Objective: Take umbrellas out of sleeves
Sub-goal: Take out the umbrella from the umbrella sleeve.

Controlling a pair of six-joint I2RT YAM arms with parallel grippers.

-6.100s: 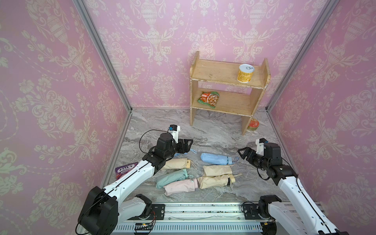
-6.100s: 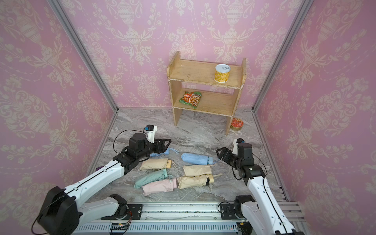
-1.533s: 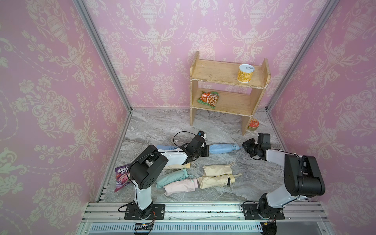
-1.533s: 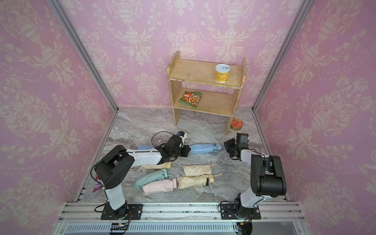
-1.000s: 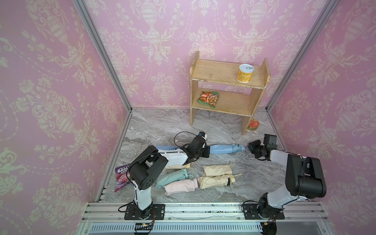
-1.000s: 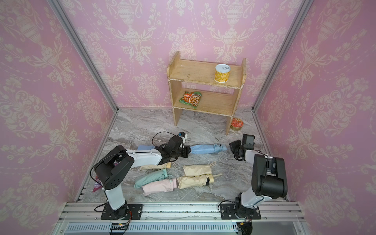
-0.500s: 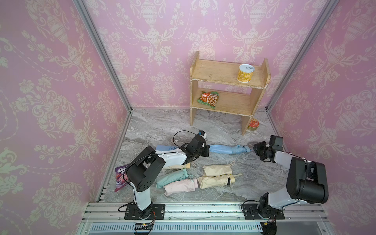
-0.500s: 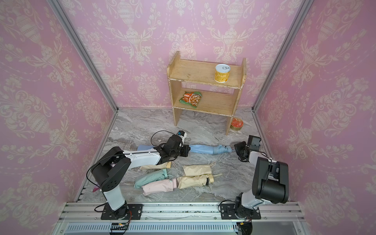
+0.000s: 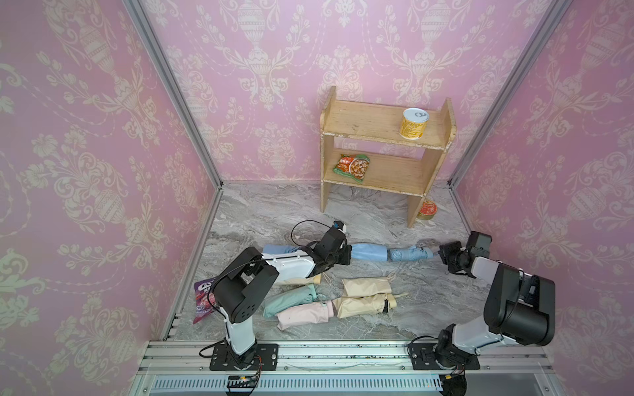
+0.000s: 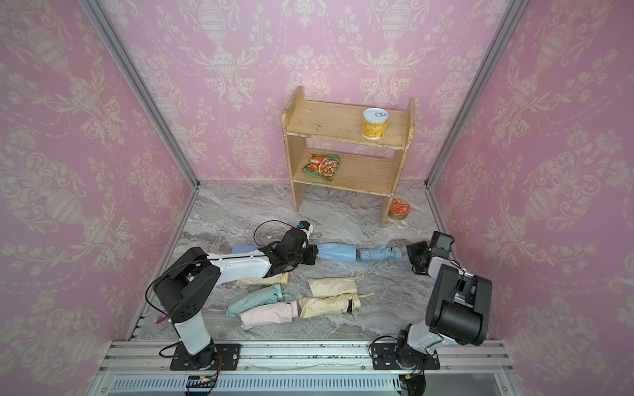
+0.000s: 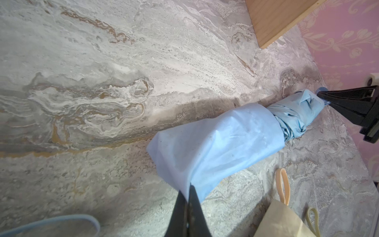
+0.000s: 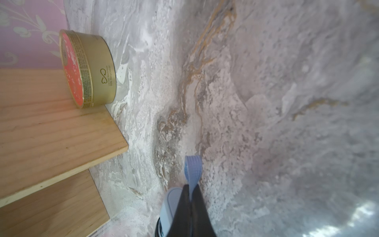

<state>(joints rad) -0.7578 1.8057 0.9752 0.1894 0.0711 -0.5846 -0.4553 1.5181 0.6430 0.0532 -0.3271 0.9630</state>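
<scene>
Holding opposite ends, two grippers stretch a blue umbrella (image 9: 408,254) and its sleeve (image 9: 368,253) along the marble floor (image 9: 274,212). The left gripper (image 11: 187,192) is pressed together on the sleeve's closed end. The right gripper (image 12: 191,192) pinches the umbrella's wrist loop (image 12: 192,170). Nearly all the pleated roll shows, so this one looks almost done. Cream, mint and pink bundles (image 9: 302,312) lie nearby, apparently yet to do.

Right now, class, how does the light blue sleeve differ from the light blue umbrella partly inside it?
The light blue sleeve is smooth; the light blue umbrella is pleated and crumpled. The left pincer pinches the sleeve's end; the right pincer pinches the umbrella's wrist strap. Both are light blue, lying in one line on the marble floor.
</scene>
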